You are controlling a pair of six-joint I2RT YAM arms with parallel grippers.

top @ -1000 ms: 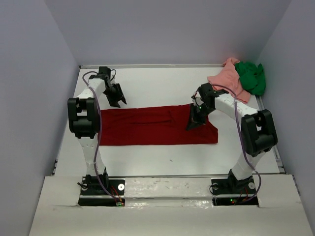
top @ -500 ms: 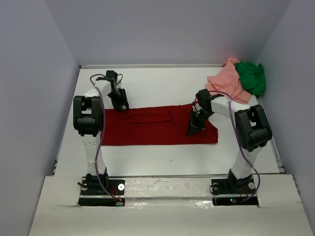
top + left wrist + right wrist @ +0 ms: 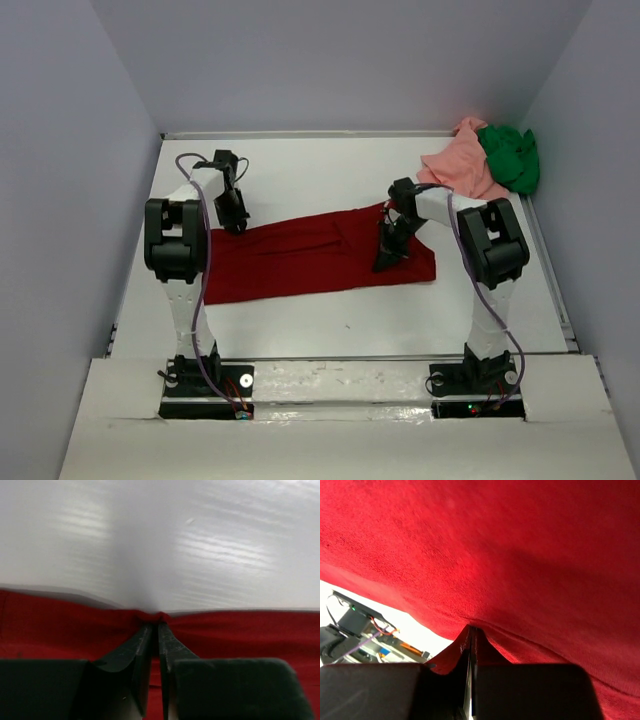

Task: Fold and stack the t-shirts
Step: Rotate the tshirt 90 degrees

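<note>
right arm: elbow raised, wrist tipped down over the shirt's right end
right gripper (image 3: pixel 470 630): fingers pressed together, pinching a ridge of red cloth
dark red shirt (image 3: pixel 300 258): long strip across mid table (image 3: pixel 300 170), slightly slanted
left arm: upright, forearm reaching far, wrist down at the shirt's far left edge
left gripper (image 3: pixel 156 626): fingers almost closed, nipping the hem
pink shirt (image 3: pixel 460 165): crumpled, far right corner
green shirt (image 3: pixel 510 155): bunched, touching the pink one's right side
</note>
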